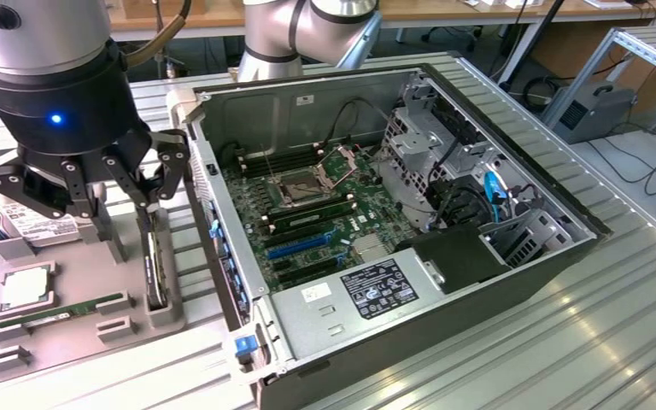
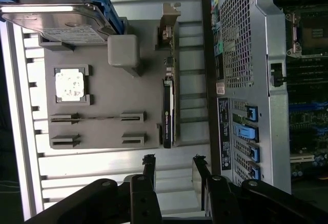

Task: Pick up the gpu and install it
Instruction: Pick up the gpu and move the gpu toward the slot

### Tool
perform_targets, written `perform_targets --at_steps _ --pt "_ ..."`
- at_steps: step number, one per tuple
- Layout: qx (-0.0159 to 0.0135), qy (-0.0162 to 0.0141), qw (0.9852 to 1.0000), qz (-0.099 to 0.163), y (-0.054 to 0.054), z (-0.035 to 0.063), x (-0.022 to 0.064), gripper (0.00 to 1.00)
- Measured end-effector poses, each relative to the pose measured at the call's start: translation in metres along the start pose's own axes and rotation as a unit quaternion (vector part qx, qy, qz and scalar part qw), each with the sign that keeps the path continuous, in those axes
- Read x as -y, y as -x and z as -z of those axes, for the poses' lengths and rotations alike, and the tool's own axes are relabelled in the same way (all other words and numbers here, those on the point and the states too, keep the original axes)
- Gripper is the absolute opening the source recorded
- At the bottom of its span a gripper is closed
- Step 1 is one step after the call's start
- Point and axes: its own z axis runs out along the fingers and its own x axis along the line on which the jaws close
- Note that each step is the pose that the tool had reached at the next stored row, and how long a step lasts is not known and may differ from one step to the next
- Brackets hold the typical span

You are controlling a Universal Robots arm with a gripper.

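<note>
GPU [image 2: 167,116] stands on edge in a slot of the tray [image 2: 102,96], below the gripper [image 2: 173,161] and untouched. The jaws are part open and hold nothing, their gap roughly in line with the card. Case [image 1: 419,213] lies open just beside the gripper, past the card.

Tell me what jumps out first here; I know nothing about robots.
The big black robot hand grabs the eye first: it hangs open and empty over a gray parts tray at the exterior view's left. Beside the tray lies an opened computer case, its green motherboard laid bare. On the side of the tray nearest the case, the gpu stands on its edge in a slot, untouched.
</note>
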Motion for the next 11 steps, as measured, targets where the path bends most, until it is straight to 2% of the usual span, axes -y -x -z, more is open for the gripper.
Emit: perform_targets --at_steps 11 --pt "0.0000 -0.0002 1.0000 0.000 -0.0001 -0.0033 -0.0002 0.42"
